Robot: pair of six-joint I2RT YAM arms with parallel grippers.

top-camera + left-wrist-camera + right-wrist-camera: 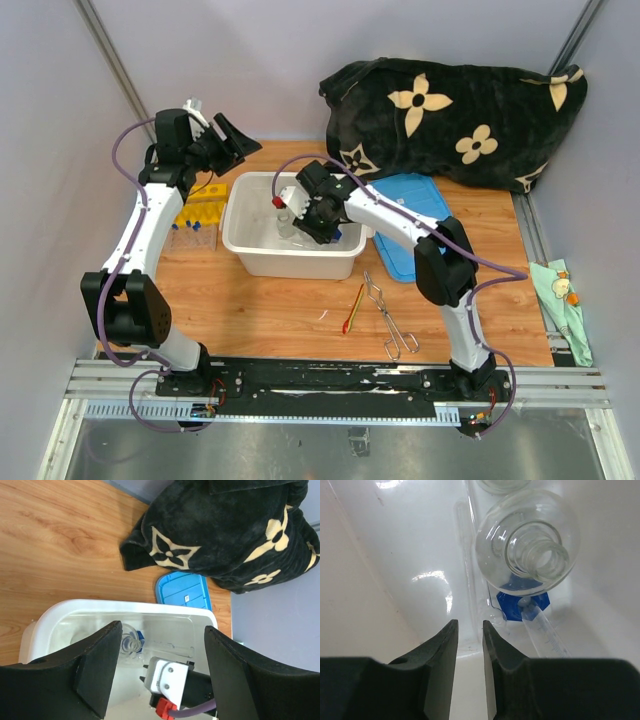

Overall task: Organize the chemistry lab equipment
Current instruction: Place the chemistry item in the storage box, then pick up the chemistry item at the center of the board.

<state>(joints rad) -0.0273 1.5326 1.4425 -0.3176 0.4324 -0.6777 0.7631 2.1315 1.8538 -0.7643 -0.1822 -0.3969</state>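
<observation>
Right wrist: right gripper (469, 645) barely ajar, empty, near flask (527, 545); left gripper (162, 635) wide apart near tub (60, 611).

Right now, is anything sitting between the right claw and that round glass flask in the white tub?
A clear glass piece and part of a blue base do. They lie between the right gripper, its jaws slightly apart and empty, and the round flask. A blue-based measuring cylinder is beside the flask.
</observation>
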